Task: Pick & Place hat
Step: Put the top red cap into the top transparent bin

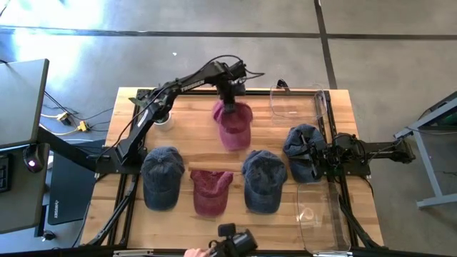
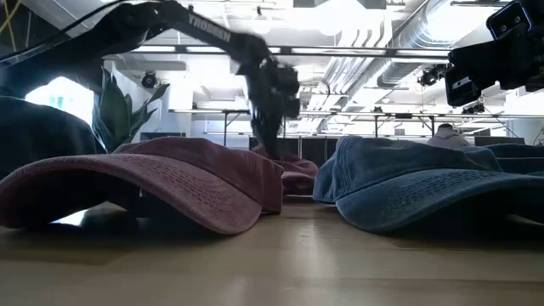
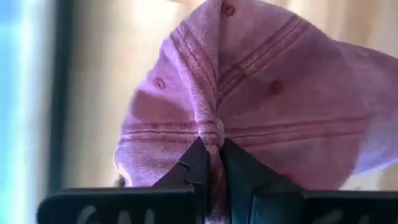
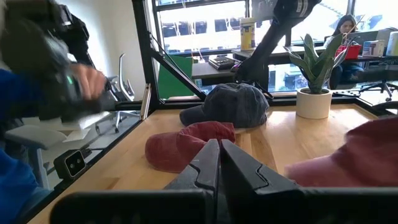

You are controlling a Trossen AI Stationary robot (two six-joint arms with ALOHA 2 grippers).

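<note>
A faded red hat (image 1: 233, 123) lies at the far middle of the wooden table (image 1: 193, 107), brim toward the near edge. My left gripper (image 1: 228, 107) stands over its far part, pointing steeply down, and is shut on its crown (image 3: 267, 81). The low view shows the same gripper (image 2: 270, 140) coming down onto the hat (image 2: 297, 174) behind the nearer hats. My right gripper (image 4: 219, 148) waits at the table's right edge, level and shut, with nothing between its fingers. My left gripper pinches a raised fold of the crown cloth (image 3: 210, 127) between its two fingers, where the seams meet below the top button (image 3: 228, 9). The fingers come from above, slanting. In the low view the hat's lower part seems to rest on the table.
Along the near side lie a blue hat (image 1: 163, 178), a second red hat (image 1: 211, 191) and another blue hat (image 1: 264, 182). A third blue hat (image 1: 300, 146) lies by my right arm. Clear bins stand far right (image 1: 296, 103) and near right (image 1: 321, 214).
</note>
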